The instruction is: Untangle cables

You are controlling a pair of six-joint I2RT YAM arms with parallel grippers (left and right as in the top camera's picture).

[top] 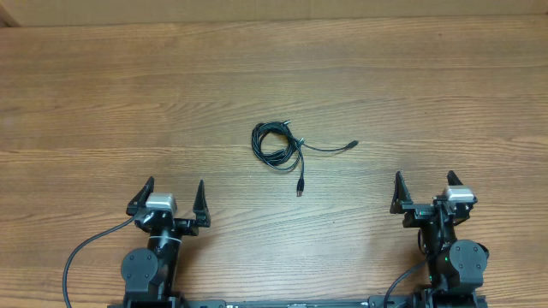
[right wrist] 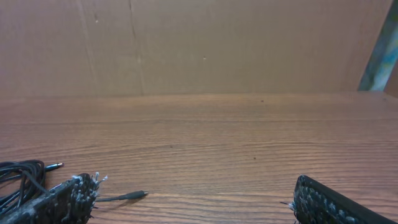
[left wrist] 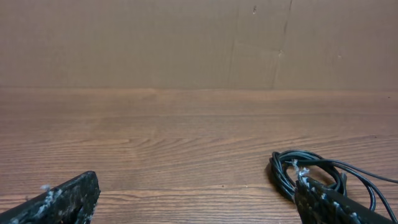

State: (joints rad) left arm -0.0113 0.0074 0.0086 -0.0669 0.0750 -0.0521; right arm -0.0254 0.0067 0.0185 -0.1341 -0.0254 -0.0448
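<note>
- We saw the cables [top: 278, 144] lying as one bundle near the middle of the desk [top: 103, 85], well apart from both arms.
- Most of the cord sat wound in a coil. The right plug end [top: 354, 145] trailed toward the right edge, and the near plug end [top: 300, 190] trailed toward the near edge.
- The left end effector [top: 175, 188] stood released near the near edge, jaws wide, grasping nothing.
- The right end effector [top: 425, 181] was likewise released and empty.
- We judged the task not begun: no cord was separated, and all the untangling was left to do.

Black arms [top: 151, 267], silver-topped wrists [top: 160, 203], pointed tool fingers [top: 200, 198]
</note>
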